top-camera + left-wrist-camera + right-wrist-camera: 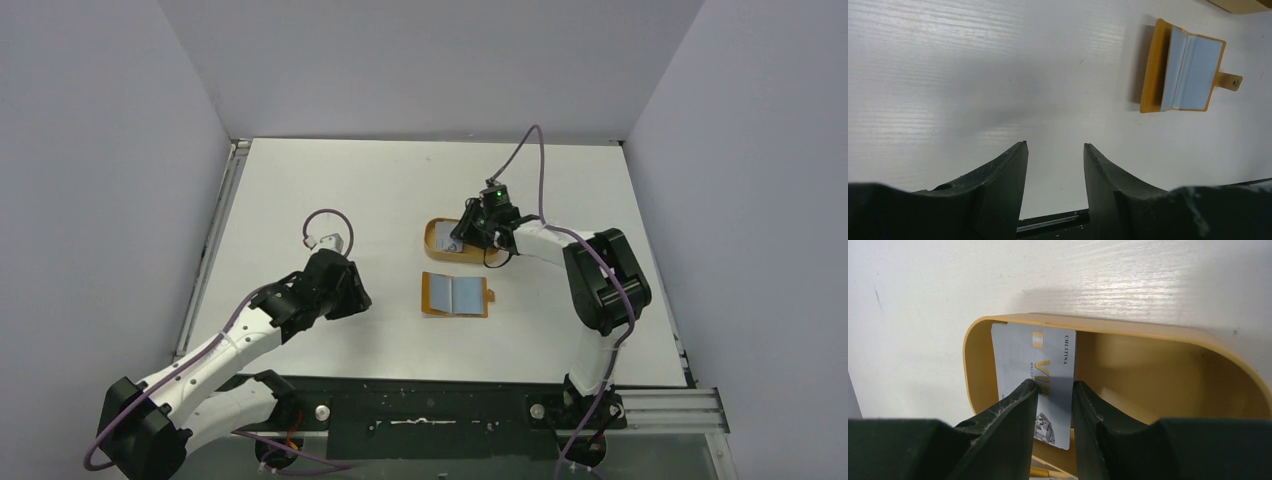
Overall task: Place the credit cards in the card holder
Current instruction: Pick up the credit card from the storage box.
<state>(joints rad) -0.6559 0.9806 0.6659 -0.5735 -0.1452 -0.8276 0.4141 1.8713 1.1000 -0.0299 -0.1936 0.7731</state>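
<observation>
Right claw (pixel 1054 385) down in the tray (pixel 1158 332), at a credit card (pixel 1020 355).
Jaws narrow, tips astride the card; whether they pinch it I cannot tell. Card holder (pixel 455 295) lies open mid-worktop (pixel 330 180), just nearside of the tray, seemingly unfilled, so the task looks barely begun. Left claw (pixel 1055 147) hovers half open and empty toward the left edge.

Tan-orange oval plastic tray with raised rim (pixel 429 238) sat on white wood-grain tabletop (pixel 330 190), right of centre, long axis running left-right. Right wrist view: tray's rounded end and upright wall (pixel 1148 333) seen close, smooth inner floor, dark shadow thrown on tabletop behind far rim. Plain pale grey walls (pixel 430 60) enclosed table on three sides. Metal rail (pixel 215 240) ran along table's left edge.
</observation>
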